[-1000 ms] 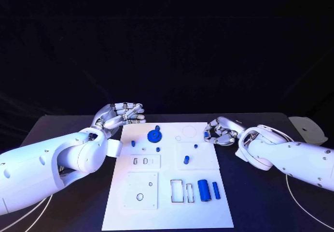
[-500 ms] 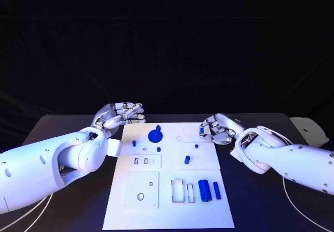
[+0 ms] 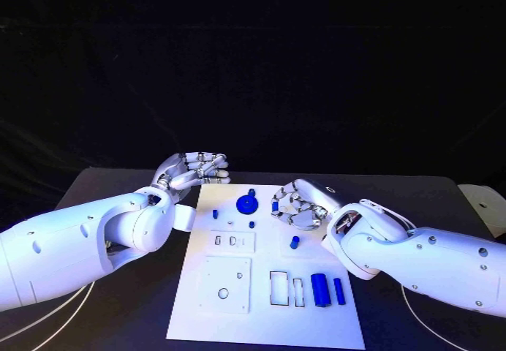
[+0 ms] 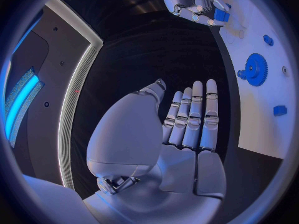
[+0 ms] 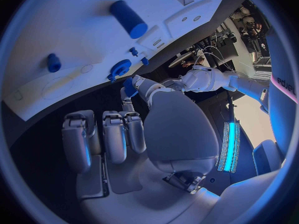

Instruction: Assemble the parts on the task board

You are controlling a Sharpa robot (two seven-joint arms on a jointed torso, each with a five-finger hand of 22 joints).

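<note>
The white task board (image 3: 269,322) lies in the middle of the black table. On its far half stand a blue gear (image 3: 248,203) and a small blue peg (image 3: 215,214); a short blue piece (image 3: 295,242) lies mid-board. A thick blue cylinder (image 3: 319,290) and a thin blue bar (image 3: 338,287) lie near the front right. My right hand (image 3: 298,205) hovers over the board's far right part and pinches a small blue part (image 5: 129,87) between thumb and finger. My left hand (image 3: 195,172) is off the far left corner, fingers straight, holding nothing.
A pale object (image 3: 487,201) sits at the table's right edge. White cables (image 3: 58,311) trail along the front of the table on both sides. Rectangular slots (image 3: 279,287) and raised plates (image 3: 224,281) mark the board's near half.
The camera has shifted. My right hand has moved from beside the board's right edge to over its far right part, still carrying the small blue part. The left hand has stayed put.
</note>
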